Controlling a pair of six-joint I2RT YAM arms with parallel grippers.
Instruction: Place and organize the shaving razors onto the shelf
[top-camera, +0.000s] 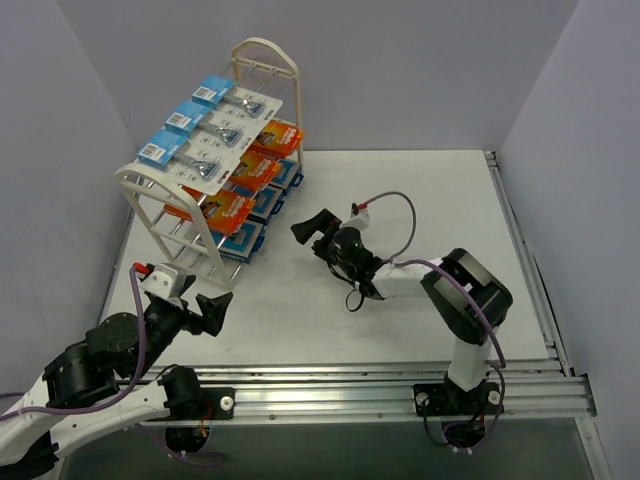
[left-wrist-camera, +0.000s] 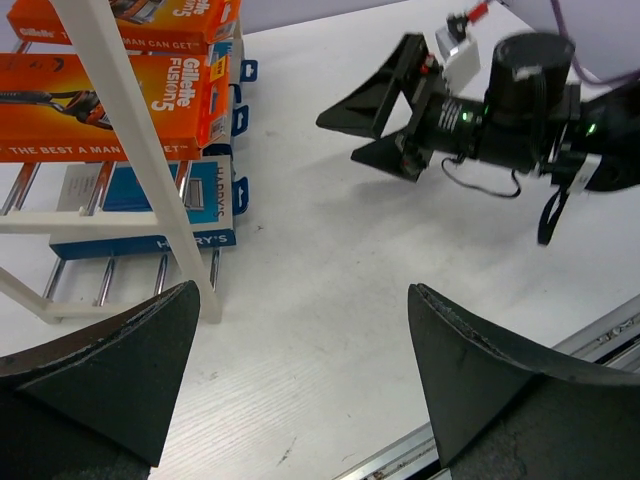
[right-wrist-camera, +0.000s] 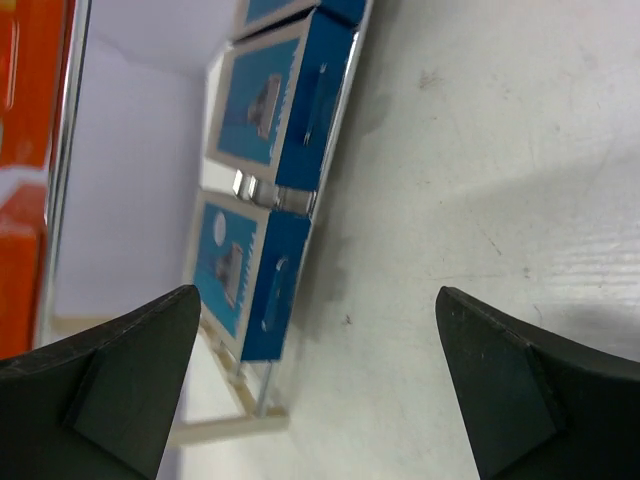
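Shaving razors (top-camera: 228, 135) look all on the shelf (top-camera: 262, 40); our left gripper (top-camera: 216, 306) and right gripper (top-camera: 312, 226) gape empty, so we likely only straighten rows.

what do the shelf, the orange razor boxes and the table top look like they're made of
Shelf: probably moulded plastic or coated metal; the cream-white frame is smooth and even, with a soft sheen.
Orange razor boxes: printed cardboard, slightly glossy, with crisp folded edges.
Table top: likely white painted or laminated board, matte, with faint grain-like streaks.
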